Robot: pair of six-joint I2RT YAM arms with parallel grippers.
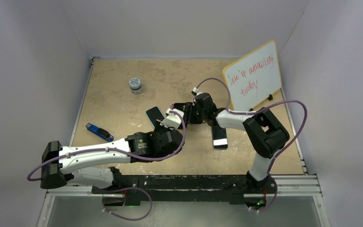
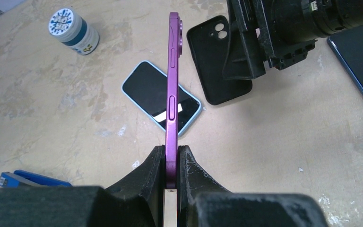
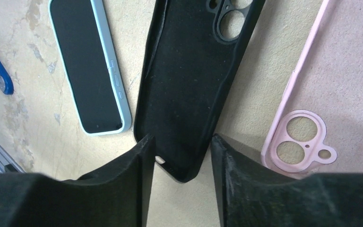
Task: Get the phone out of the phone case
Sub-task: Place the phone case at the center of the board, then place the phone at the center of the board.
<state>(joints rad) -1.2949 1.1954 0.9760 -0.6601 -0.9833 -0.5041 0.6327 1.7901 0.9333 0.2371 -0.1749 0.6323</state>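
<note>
Purple phone (image 2: 172, 94) is out of its case, pinched edge-on in my left jaws, which are clamped on its near end. It is held off the table (image 2: 274, 156) with the camera bump at the far end. Black case (image 3: 189, 80) lies empty, inside up, on the table just past the phone. Its near end sits between my right jaws, which stand apart and don't squeeze it. Can't tell if a finger touches it.

Around: a light-blue phone (image 3: 92, 71), screen up, lies just beside the black case on one side, and a pink case (image 3: 302, 142) on the other. A dark phone (image 1: 220, 137) lies flat near my right arm (image 1: 264, 132). There is a jar (image 1: 135, 85) far back, a blue tool (image 1: 99, 132) toward the left edge, and a whiteboard (image 1: 253, 75) propped back right.

Left arm (image 1: 94, 156) stretches low and diagonal to mid-table. Right arm is folded, elbow out, reaching leftward. The two wrists are close together.
</note>
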